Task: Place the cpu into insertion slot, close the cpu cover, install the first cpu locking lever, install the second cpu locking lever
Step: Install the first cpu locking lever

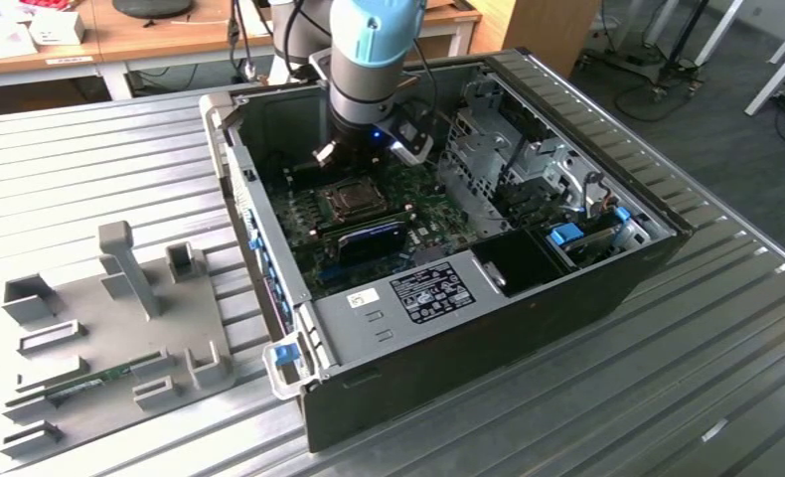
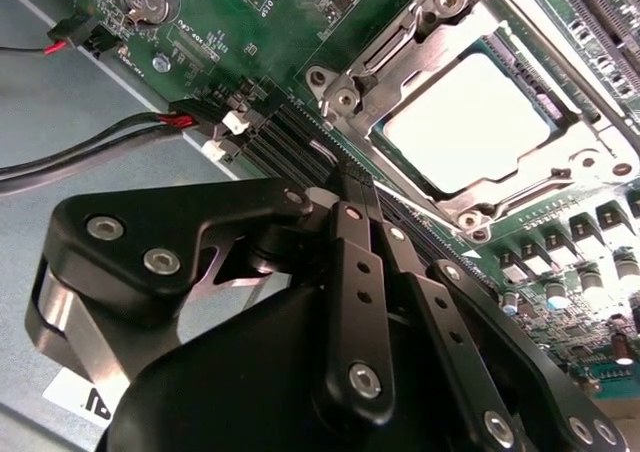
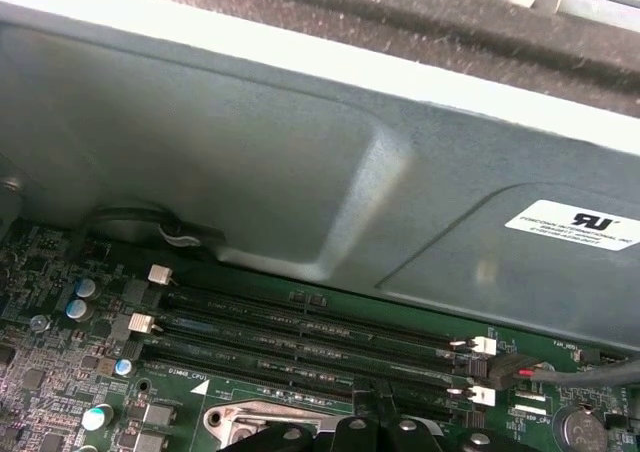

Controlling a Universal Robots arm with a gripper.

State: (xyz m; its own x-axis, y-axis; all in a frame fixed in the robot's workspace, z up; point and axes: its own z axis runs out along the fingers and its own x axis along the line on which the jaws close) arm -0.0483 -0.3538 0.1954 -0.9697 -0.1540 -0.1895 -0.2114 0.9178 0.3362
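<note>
In the exterior view, the arm (image 1: 370, 70) reached into the open computer case (image 1: 591, 268) above the insertion slot (image 1: 354, 202). In the second wrist view, the black claw (image 2: 358, 194) was pressed together, empty, beside the silvery cpu cover (image 2: 400, 42) framing the pale, flat cpu (image 2: 468, 120). In the first wrist view, long black memory slots (image 3: 310, 337) ran below a grey metal wall (image 3: 250, 152).

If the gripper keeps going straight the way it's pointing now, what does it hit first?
Probably the long black memory slots beside the CPU socket: in the second wrist view the gripper tips sit over them, closed together. Depth is unclear.
</note>
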